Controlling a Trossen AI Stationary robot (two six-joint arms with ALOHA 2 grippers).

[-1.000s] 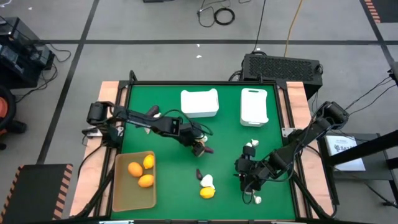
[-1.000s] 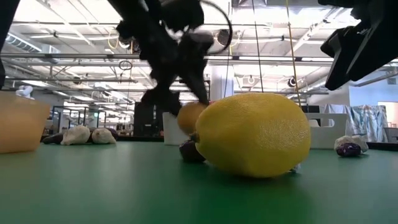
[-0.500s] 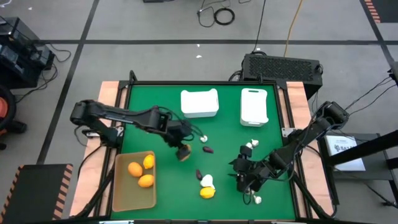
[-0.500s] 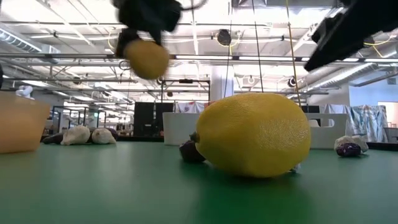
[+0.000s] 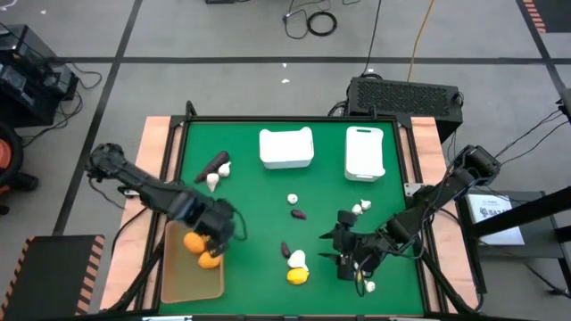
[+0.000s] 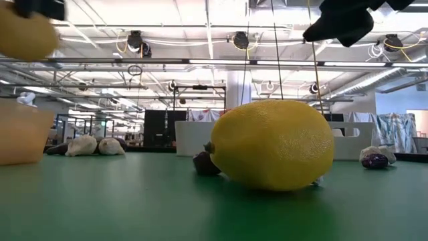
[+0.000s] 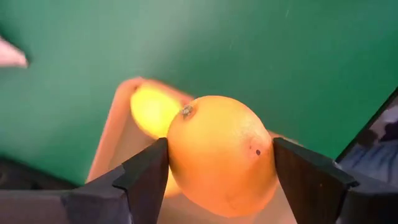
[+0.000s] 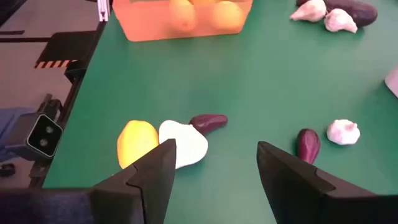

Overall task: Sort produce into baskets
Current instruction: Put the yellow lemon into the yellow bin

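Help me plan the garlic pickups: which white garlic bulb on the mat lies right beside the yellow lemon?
The garlic bulb touching the lemon near the front edge; the other bulbs lie apart from it, most of them farther up the mat.

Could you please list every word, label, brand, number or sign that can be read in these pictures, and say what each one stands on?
No text can be read in any view.
White sheet beside the table's right edge, high view: printed lines, too small to read.
Orange fruit between the left gripper's fingers: no label.
White bins, tan tray: no markings visible.
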